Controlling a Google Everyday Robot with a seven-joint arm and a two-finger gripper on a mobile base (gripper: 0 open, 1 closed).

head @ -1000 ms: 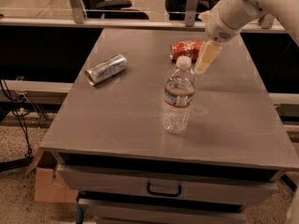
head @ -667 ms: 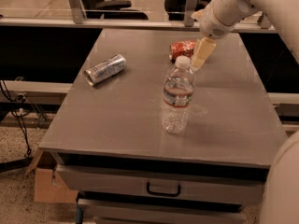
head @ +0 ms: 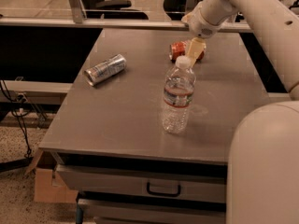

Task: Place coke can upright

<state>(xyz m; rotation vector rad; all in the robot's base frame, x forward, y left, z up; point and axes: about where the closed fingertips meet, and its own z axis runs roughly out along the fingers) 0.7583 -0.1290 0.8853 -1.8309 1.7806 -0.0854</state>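
- My gripper [head: 195, 49] hangs at the far side of the table, tip down against the right end of the coke can [head: 178, 50]. Whether it is apart, together or clamped on the can, I cannot tell from here.
- The coke can lies on its side, silver end facing left, just behind the water bottle's cap. By my reckoning the task has hardly begun: the can is neither lifted nor stood up. A firm grasp, a turn to vertical and a set-down are all left.
- The can is a short red-orange aluminium cylinder, smooth and thin-walled. I judge it would roll or dent if squeezed badly.
- The water bottle [head: 177, 97] stands upright nearer the front: clear ribbed plastic, white cap, banded label.
- A silver-and-blue can [head: 105, 69] lies on its side well to the left, shiny metal.
- The table [head: 117, 120] is flat, matte grey-brown and hard, with a drawer and dark handle [head: 163, 189] below.
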